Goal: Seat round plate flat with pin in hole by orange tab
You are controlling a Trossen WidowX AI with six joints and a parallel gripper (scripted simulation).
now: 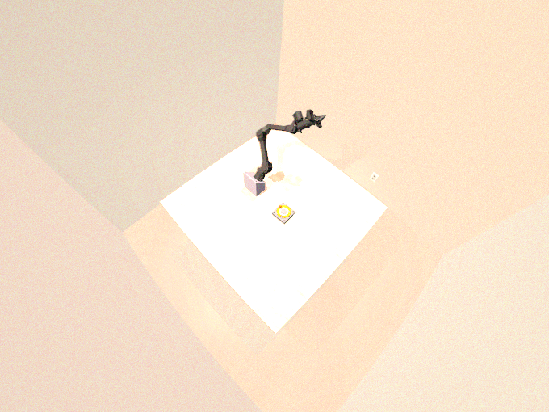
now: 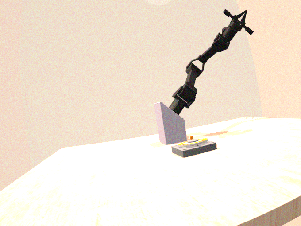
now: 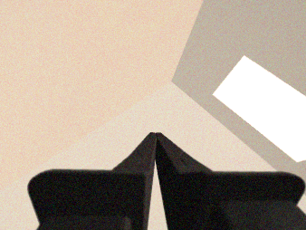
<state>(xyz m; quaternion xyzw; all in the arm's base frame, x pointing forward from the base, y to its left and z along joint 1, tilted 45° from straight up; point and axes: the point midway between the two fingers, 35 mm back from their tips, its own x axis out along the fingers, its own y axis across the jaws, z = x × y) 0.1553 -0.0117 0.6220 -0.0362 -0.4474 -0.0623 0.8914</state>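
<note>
One arm, one base block, one plate; no legible writing on any of them. The gripper (image 2: 243, 13) reaches toward the upper right of the exterior frame, well above the surface (image 2: 145, 189), its fingers pressed together on nothing. The yellow-rimmed round plate (image 2: 194, 141) sits on the grey base (image 2: 194, 148) at centre right, just beside the lilac arm mount (image 2: 170, 126), with its orange tab (image 2: 191, 137) upright. Broad open surface surrounds the base.

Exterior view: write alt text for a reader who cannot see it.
A black arm stretches up and away with its gripper shut on nothing, far above the table. Below, the yellow-rimmed round plate lies on its grey base, untouched, orange tab showing.
</note>
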